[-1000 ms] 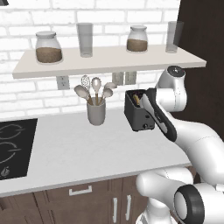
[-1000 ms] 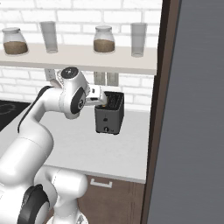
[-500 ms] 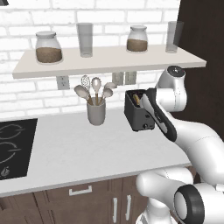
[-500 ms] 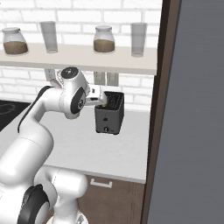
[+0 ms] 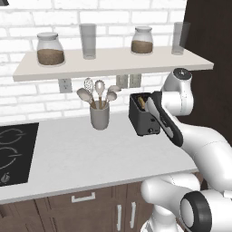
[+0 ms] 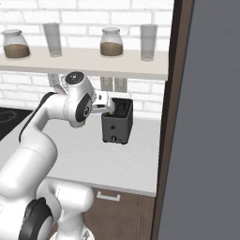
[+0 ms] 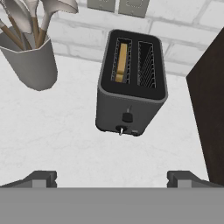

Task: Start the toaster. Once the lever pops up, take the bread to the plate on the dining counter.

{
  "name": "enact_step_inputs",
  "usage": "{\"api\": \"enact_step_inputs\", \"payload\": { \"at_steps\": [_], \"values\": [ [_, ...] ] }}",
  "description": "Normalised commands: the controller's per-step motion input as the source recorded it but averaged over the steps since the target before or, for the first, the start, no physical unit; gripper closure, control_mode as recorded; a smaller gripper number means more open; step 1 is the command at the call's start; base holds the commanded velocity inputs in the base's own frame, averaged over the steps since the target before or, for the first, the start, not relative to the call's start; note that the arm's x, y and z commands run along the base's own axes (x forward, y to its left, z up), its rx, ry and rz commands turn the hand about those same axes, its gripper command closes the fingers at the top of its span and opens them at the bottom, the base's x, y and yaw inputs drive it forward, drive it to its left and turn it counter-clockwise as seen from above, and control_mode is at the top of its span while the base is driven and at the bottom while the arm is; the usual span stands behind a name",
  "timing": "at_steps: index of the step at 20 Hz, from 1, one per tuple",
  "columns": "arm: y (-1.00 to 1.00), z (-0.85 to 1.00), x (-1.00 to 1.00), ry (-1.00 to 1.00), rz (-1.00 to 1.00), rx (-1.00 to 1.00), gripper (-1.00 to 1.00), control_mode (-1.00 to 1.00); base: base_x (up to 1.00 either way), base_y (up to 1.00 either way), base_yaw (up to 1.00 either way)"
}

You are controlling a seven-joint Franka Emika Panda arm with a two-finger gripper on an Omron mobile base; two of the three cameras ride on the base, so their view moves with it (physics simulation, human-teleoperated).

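Against the brick wall at the right end of the white worktop [image 5: 81,158], beside the grey utensil cup [image 5: 99,115], stands the toaster [image 7: 131,83], with the bread [image 7: 122,61] sunk on edge in its left slot as the hand view shows it and only the tan top edge exposed. That slice looks light, stiff enough to lift but crumbly, so I judge it best pinched gently across its flat faces by the upper edge, while the small dark lever knob [image 7: 127,117] on the toaster's front is hard and needs a firm downward push. Poised above and in front of the toaster, the gripper [image 7: 112,177] has its fingers spread as wide as they go, holding and touching nothing.
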Motion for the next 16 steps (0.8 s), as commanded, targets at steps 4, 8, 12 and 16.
{"api": "enact_step_inputs", "payload": {
  "at_steps": [4,8,12,16],
  "values": [
    [0.00,0.00,0.00,0.00,0.00,0.00,-1.00,-1.00,0.00,0.00,0.00],
    [0.00,0.00,0.00,0.00,0.00,0.00,-1.00,-1.00,0.00,0.00,0.00],
    [0.00,0.00,0.00,0.00,0.00,0.00,-1.00,-1.00,0.00,0.00,0.00],
    [0.00,0.00,0.00,0.00,0.00,0.00,-1.00,-1.00,0.00,0.00,0.00]
  ]
}}
